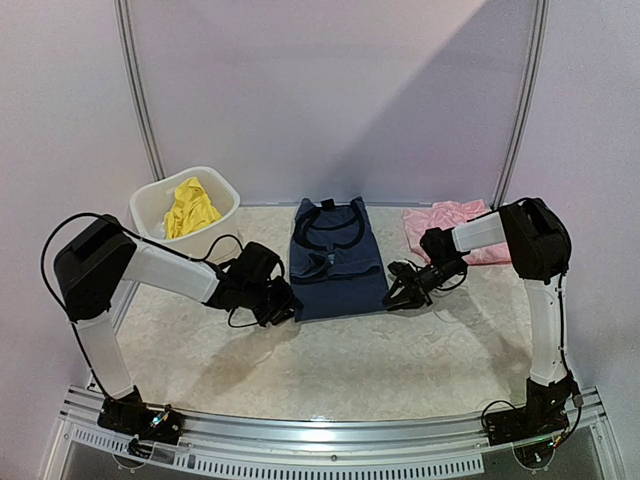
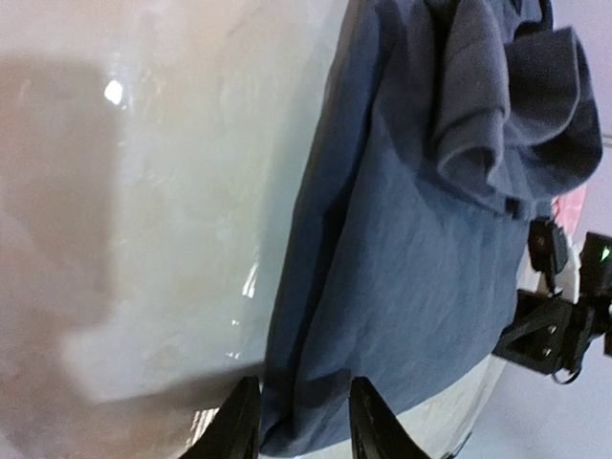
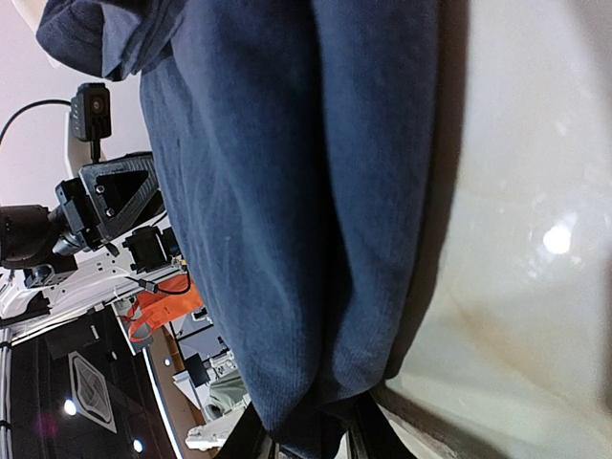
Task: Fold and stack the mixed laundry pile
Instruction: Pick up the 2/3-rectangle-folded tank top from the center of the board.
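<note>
The navy top (image 1: 335, 262) lies flat at mid-table. The right gripper (image 3: 306, 435) straddles one near hem corner. The left gripper (image 2: 301, 430) straddles the other; whether it grips I cannot tell. Both corners serve, I think, for an even fold.

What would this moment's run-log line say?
navy sleeveless fabric top: mid-table | left gripper: astride near corner, grip unclear | right gripper: astride other near corner
</note>
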Robot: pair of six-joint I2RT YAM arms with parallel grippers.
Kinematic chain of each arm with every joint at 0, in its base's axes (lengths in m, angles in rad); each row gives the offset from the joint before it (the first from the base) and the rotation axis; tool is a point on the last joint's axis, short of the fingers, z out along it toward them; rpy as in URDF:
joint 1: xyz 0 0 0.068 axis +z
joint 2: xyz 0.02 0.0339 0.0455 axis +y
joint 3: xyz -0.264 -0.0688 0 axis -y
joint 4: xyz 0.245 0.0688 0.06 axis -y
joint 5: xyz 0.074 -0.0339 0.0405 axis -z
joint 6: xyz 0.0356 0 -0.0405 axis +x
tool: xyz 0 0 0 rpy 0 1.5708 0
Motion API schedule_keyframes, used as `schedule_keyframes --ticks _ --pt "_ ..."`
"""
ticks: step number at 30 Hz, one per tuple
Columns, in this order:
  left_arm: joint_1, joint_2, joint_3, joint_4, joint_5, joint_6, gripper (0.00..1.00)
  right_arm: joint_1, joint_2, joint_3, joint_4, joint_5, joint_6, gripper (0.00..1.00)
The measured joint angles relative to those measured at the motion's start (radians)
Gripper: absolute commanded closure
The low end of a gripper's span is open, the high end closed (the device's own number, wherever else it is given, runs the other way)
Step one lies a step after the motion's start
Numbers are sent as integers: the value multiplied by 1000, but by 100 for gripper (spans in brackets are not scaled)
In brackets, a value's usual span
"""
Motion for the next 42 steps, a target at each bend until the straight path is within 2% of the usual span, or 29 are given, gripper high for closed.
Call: schedule_keyframes --ticks 5,9,16,18,20,23,25,30,35,42 --pt "0 -55 -19 -91 21 15 61 0 0 0 2 -1 2 75" --pt "0 -47 -10 -109 42 19 65 0 0 0 3 -1 3 75" --pt "0 16 5 6 94 -6 73 0 0 -4 9 -3 3 76" --pt "0 32 6 39 108 -14 81 0 0 -5 10 -4 4 83" --pt "2 47 7 64 121 -22 90 0 0 -6 14 -3 8 98" --pt "5 55 5 70 131 -27 100 0 0 -8 19 -7 12 100" --pt "8 54 5 64 135 -26 100 0 0 -11 18 -9 10 100" --pt "16 9 31 -68 151 24 100 -2 -24 -18 -35 -26 -25 100" --pt "18 -92 149 -263 157 106 100 -8 -131 -27 -133 -64 -89 100" --pt "18 -206 223 -394 156 157 100 -13 -287 -32 -238 -113 -145 100"
